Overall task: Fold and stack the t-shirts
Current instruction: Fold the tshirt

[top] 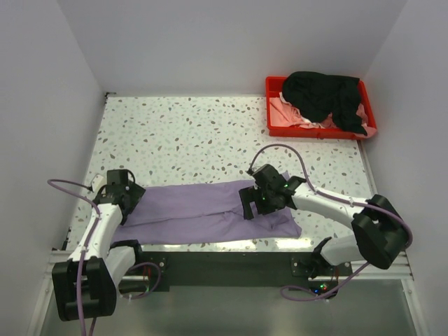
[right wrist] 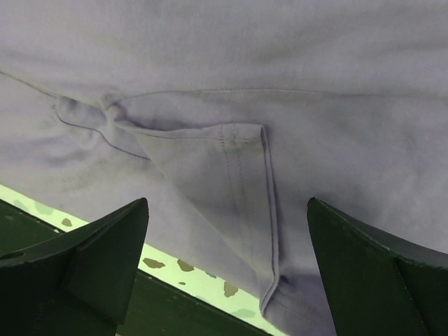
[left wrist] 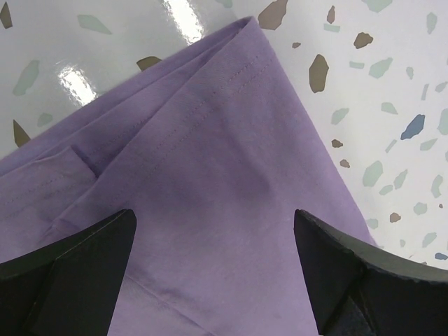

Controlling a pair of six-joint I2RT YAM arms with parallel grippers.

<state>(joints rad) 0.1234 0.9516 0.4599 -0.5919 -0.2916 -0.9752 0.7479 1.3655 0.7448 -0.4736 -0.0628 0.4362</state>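
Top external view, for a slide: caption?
Left gripper and right gripper, open, over the lavender t-shirt; black shirt and pink shirt in red tray.

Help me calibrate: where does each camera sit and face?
Top external: above, behind the bases, looking down on the table; left arm, right arm show.
Left wrist: rides the left arm, faces down at the lavender t-shirt; open left end effector shows.
Right wrist: rides the right arm, faces down at its sleeve; open right end effector shows.
Shared: the t-shirt.
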